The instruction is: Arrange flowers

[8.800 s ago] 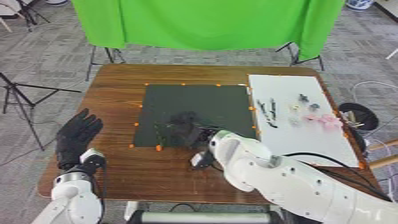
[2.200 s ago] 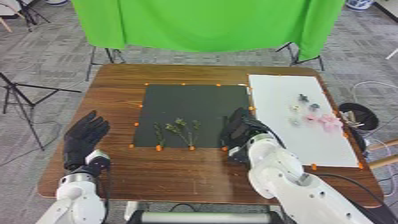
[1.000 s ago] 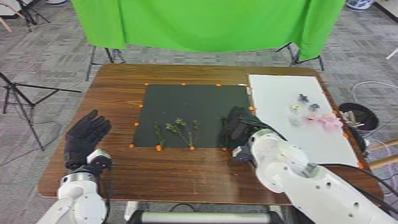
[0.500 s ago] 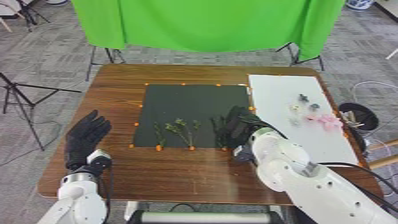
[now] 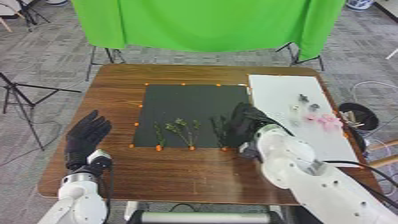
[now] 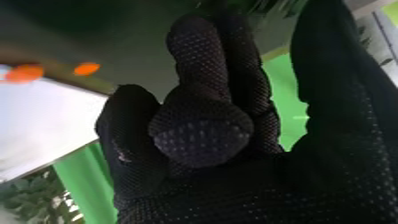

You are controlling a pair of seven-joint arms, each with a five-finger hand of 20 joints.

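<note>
Right hand (image 5: 244, 122) being drawn off toward 3 o'clock; fingers being held mostly closed, nothing seen gripped. 1 stem (image 5: 218, 131) being bared at mat's (image 5: 191, 100) 5 o'clock, its placing judged done. Pink flowers (image 5: 328, 121) being left untouched, mat's 3 o'clock.

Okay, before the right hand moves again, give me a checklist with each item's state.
1. Left hand off the dark mat: ok, over the wood to its left.
2. Leftmost sprig on the mat: ok.
3. Middle sprigs on the mat: ok.
4. Right hand away from the mat: not ok, over its right side.
5. Rightmost stems free of that hand: cannot tell.
6. Pink flowers on the mat: not ok, on the white sheet.
</note>
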